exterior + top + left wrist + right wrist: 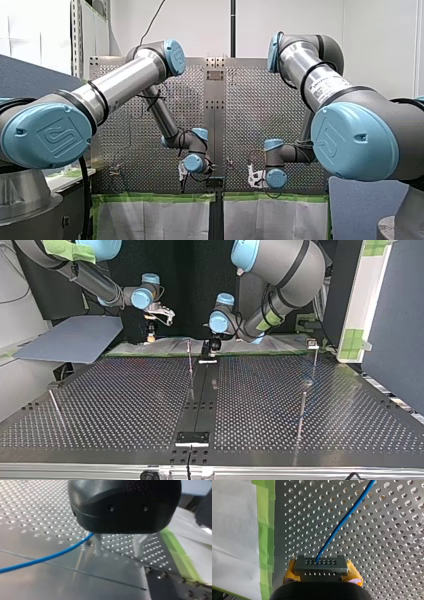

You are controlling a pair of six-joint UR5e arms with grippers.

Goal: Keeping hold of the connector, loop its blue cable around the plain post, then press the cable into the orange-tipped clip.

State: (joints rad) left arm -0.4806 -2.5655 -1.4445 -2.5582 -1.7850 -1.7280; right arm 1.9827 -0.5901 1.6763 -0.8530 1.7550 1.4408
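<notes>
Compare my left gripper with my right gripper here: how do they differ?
My right gripper is shut on the grey connector; my left gripper has its fingers apart, nothing between them. The right gripper has yellow pads, the left gripper bare metal fingers. The blue cable leaves the right gripper's connector but merely passes beside a left finger. Both hover over the perforated table.

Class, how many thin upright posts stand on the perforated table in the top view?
4: centre post at the back, back-right post, front-right post, left post near the front. Others may be hidden.
</notes>
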